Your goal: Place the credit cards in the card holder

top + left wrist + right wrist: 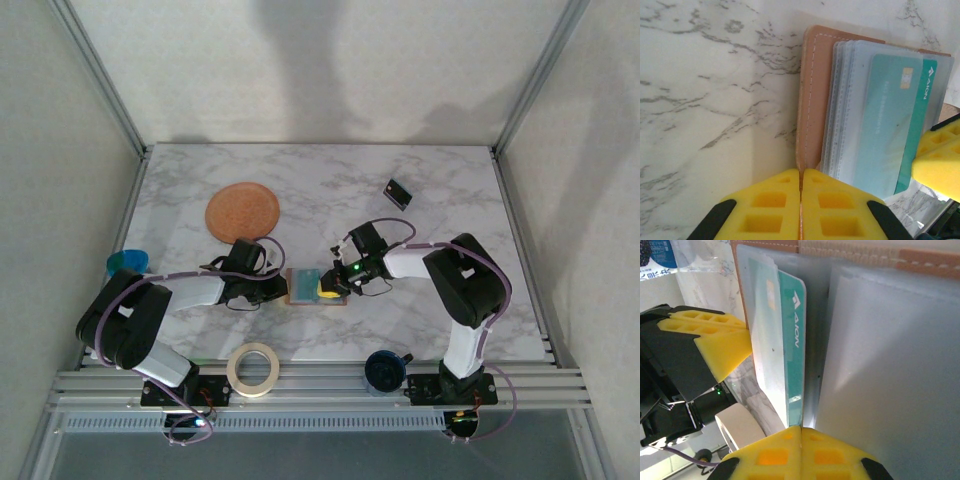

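Left claw (800, 182) is clamped shut on the card holder's (812, 100) leather edge on the worktop (715, 100), right claw (801, 435) is pinched shut on the teal card's (920, 120) end, card part-way inside a clear sleeve (850, 100); best to push straight along the slot, holder anchored.

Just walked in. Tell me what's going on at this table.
Both arms are working at the tan-pink leather card holder lying open on the marble table. The left end effector is shut on its leather edge, pinning it. The right end effector is shut at the end of a teal plastic credit card, which sits mostly inside a clear sleeve with one strip showing. A small dark card lies apart at the far right, not yet loaded.
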